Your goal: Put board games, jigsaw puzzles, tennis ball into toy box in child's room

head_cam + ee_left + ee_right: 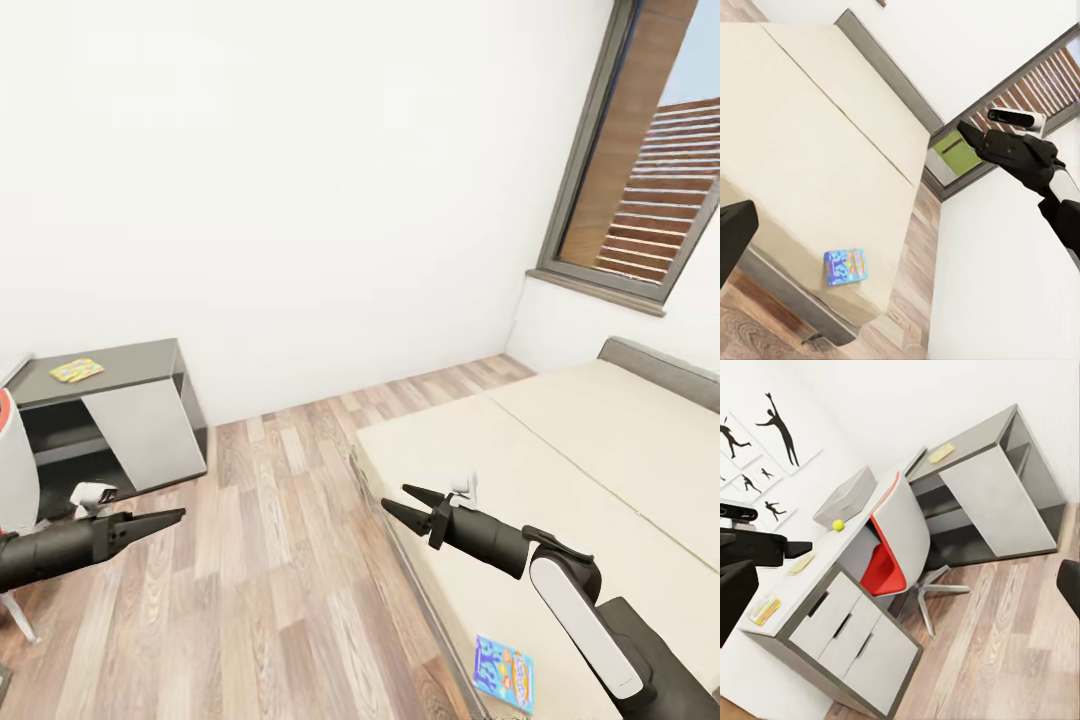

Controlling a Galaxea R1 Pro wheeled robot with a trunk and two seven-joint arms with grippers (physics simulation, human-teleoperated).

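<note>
The right end effector (404, 505) is held released, fingers parted, above the bed (560, 470) edge; the left end effector (170, 518) appears open. A blue board game (504, 673) is seen below the right one on the bed. The toy box (846, 496) sits on the desk (832, 556).

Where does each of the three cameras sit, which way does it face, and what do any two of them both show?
Head view: high on the robot, facing down over the wood floor, bed and low dark desk section; both grippers, left and right, show.
Left wrist view: on the left arm, facing the bed and window; the right gripper shows.
Right wrist view: on the right arm, facing the desk, toy box, tennis ball and chair.
Shared: head and left wrist views both show the blue board game on the bed.
</note>
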